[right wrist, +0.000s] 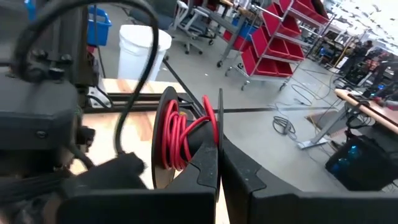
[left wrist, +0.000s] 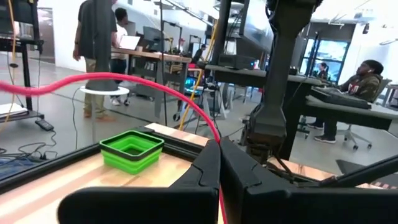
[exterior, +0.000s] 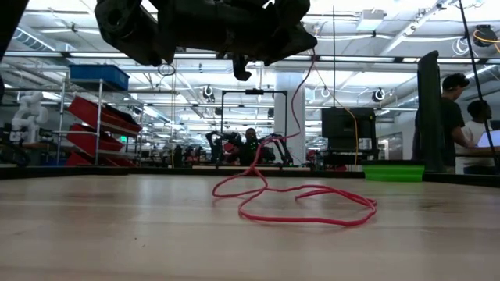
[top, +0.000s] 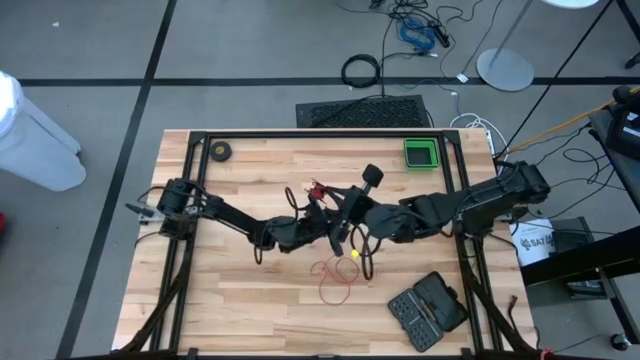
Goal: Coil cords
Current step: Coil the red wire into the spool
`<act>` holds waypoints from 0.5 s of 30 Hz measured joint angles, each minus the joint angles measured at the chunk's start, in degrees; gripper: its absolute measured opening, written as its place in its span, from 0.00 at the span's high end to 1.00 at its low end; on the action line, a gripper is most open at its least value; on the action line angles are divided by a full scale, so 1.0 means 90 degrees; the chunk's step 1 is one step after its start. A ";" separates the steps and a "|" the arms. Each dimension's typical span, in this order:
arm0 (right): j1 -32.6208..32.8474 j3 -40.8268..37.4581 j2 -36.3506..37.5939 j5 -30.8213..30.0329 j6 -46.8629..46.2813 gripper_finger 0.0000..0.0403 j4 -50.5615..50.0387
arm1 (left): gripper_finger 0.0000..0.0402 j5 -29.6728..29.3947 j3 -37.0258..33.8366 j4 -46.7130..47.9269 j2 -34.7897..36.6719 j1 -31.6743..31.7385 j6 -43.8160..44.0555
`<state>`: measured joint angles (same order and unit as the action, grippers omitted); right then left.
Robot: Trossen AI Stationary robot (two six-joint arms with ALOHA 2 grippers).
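Red cord [exterior: 297, 204] lies partly looped on the tabletop [exterior: 117, 226] below both arms, left hand [left wrist: 219, 163] pinched shut on a strand, right hand [right wrist: 217, 163] clamped on the half-wound reel [right wrist: 180, 134]; slack loops could tangle.

Red cord [exterior: 301, 204], black reel [right wrist: 163, 140], green bin [top: 421, 153], pale wood table [top: 240, 300]

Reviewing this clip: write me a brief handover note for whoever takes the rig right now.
Left gripper: shut on the thin red cord, raised over table centre.
Right gripper: shut on the small round black reel, facing the left one.
Done: several red turns already sit on the reel.
Left: a loose tangle of cord lies on the wooden table below the grippers, not yet wound.
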<state>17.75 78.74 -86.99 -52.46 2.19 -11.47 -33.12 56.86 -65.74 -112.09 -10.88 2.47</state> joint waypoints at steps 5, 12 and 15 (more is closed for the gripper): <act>-0.0047 0.0000 -0.0028 0.0030 -0.0001 1.00 -0.0068 | 1.00 -0.0007 0.0000 -0.0253 0.0045 -0.0052 -0.0195; -0.0048 -0.0002 0.0096 0.0390 -0.0380 1.00 -0.0468 | 1.00 -0.0009 0.0000 -0.0336 0.0371 -0.0260 -0.0650; -0.0085 0.0000 0.0102 0.0534 -0.0528 1.00 -0.0696 | 1.00 -0.0024 0.0000 -0.0242 0.0553 -0.0312 -0.0747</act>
<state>16.98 78.74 -86.08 -47.65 -2.56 -17.73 -33.34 56.86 -67.91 -107.12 -13.69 -4.25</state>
